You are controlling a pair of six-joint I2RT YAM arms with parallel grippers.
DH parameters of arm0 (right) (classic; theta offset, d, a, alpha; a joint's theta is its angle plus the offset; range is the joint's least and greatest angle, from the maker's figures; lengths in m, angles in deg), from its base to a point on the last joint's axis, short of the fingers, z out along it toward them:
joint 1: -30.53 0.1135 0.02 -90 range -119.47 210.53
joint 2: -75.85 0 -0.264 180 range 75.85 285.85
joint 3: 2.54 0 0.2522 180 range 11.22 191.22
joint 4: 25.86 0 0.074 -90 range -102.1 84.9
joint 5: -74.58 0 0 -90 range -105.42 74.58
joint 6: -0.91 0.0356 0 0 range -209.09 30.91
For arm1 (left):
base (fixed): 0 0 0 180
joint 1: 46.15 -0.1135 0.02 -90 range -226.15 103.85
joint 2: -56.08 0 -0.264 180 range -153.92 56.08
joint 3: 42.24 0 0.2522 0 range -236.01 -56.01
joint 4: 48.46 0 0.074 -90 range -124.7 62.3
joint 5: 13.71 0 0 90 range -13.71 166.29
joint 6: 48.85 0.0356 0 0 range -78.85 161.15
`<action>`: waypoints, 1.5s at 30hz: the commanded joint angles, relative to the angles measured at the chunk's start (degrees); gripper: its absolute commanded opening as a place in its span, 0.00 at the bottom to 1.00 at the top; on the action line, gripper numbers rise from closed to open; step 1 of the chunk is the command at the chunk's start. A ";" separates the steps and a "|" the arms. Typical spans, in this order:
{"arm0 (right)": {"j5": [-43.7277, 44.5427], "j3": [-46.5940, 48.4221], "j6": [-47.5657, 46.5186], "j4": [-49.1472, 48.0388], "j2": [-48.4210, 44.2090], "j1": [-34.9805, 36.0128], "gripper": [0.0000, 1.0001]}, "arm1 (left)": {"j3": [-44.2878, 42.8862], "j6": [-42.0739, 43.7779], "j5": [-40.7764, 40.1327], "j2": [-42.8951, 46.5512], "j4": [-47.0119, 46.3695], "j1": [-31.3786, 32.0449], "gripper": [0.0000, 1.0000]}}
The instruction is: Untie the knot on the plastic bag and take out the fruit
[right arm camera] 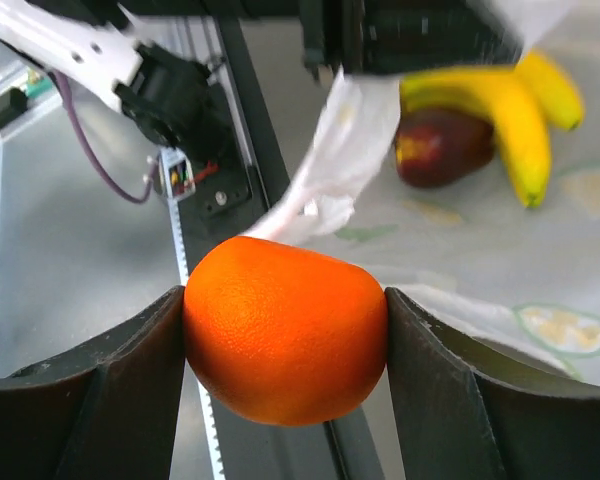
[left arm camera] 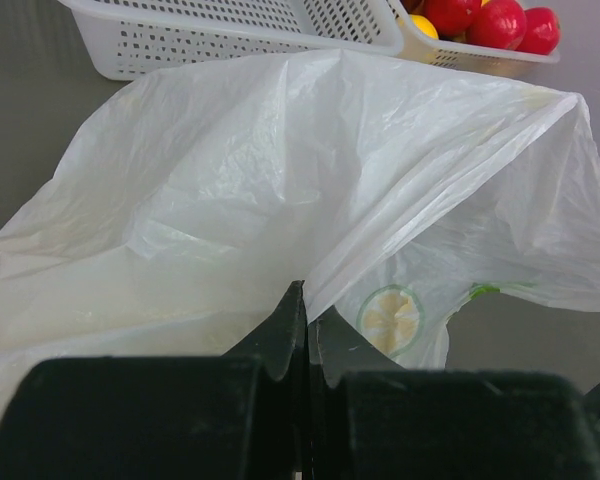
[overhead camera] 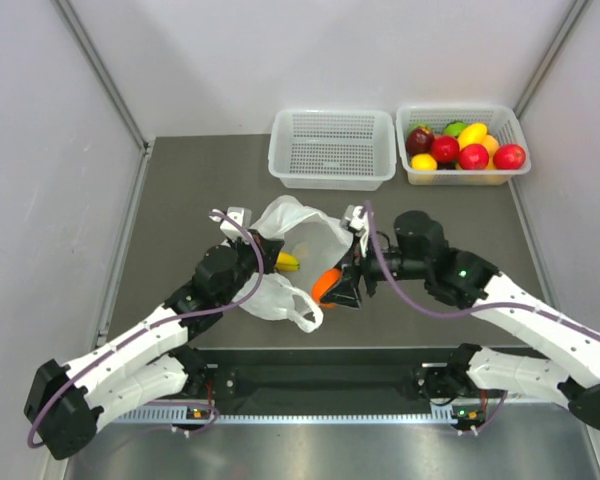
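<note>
The white plastic bag lies open in the middle of the table, with lemon prints on its side. My left gripper is shut on a fold of the bag's edge and holds it up. A bunch of yellow bananas and a dark red fruit lie inside the bag. My right gripper is shut on the orange fruit, at the bag's near right rim. A banana tip shows in the bag's mouth.
An empty white perforated basket stands at the back. To its right, a second basket holds a heap of red, yellow and green fruit. The table's front rail runs just below the bag.
</note>
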 commanded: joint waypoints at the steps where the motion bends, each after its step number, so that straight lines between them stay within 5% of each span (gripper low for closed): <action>1: 1.66 6.28 -2.96 1.95 -3.74 -0.98 0.00 | 0.16 0.13 0.08 1.00 -1.28 -0.25 0.00; 6: 4.83 14.28 -4.64 0.74 -5.06 -3.44 0.00 | 0.51 0.65 -0.45 1.53 -0.40 -0.34 0.00; 12: 31.71 25.17 -2.18 -1.64 4.23 -13.25 0.02 | -0.19 1.44 0.51 1.27 1.00 -0.34 0.00; 21: 30.77 45.10 0.99 -3.49 35.52 -28.83 0.00 | -3.17 5.22 6.58 -1.72 3.29 -0.51 0.00; 31: 27.78 74.20 -2.35 3.60 71.44 -31.57 0.00 | -4.06 7.07 10.27 -2.95 0.04 -0.60 0.00; 37: 32.44 79.15 -1.39 7.05 79.39 -32.27 0.01 | -3.35 7.25 11.77 -3.22 -0.14 -0.78 0.00; 42: 30.51 80.03 -0.94 8.56 81.77 -33.50 0.22 | -3.09 7.42 11.68 -1.64 1.18 -0.69 0.00; 44: 30.24 80.21 -1.03 8.47 82.04 -33.50 0.37 | -2.48 7.51 11.68 -0.50 1.53 -0.69 0.00; 45: 30.33 80.38 -1.12 8.47 81.86 -33.50 0.53 | -2.39 7.51 11.25 0.55 1.97 -0.69 0.00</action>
